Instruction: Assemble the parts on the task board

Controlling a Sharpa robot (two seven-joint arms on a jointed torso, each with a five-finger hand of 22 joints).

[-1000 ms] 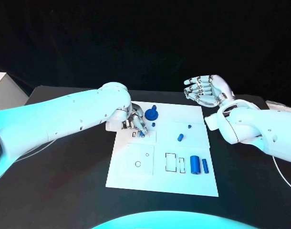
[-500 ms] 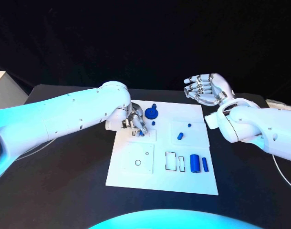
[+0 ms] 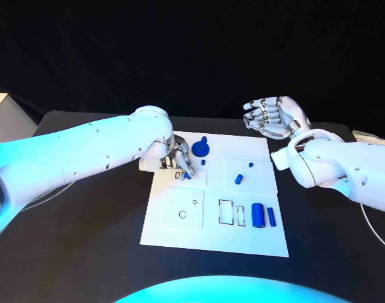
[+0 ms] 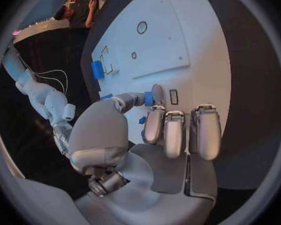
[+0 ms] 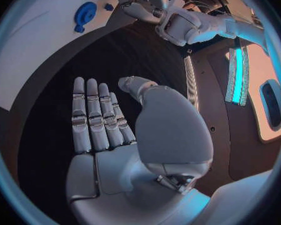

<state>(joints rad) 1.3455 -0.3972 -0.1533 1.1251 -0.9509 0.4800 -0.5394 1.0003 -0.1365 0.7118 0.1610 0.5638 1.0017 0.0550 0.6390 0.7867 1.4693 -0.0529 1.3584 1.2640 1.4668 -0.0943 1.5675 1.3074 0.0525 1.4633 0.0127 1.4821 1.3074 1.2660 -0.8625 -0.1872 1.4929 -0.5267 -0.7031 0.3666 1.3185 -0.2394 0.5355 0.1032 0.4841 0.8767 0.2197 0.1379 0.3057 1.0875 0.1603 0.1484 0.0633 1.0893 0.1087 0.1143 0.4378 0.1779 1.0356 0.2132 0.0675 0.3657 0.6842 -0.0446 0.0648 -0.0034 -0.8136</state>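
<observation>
1. Head view: the left hand [image 3: 176,159] is down on the task board [image 3: 213,237] near its far left corner, pinching a small blue part [image 4: 148,99] between thumb and a finger.
2. The right hand [image 3: 274,118] hovers beyond the board's far right corner, fingers apart, holding nothing.
3. A blue round part [image 3: 200,149] lies just beside the left hand; two blue cylinders [image 3: 264,216] lie toward the board's near right.

Robotics lab/test cell. Black table [image 3: 83,252] under the left hand [image 3: 176,159], black backdrop curtain behind the raised right hand [image 3: 274,118], white task board [image 3: 213,233] with printed outlines just below the left hand, loose cables [image 4: 50,75] trailing off beside it.
</observation>
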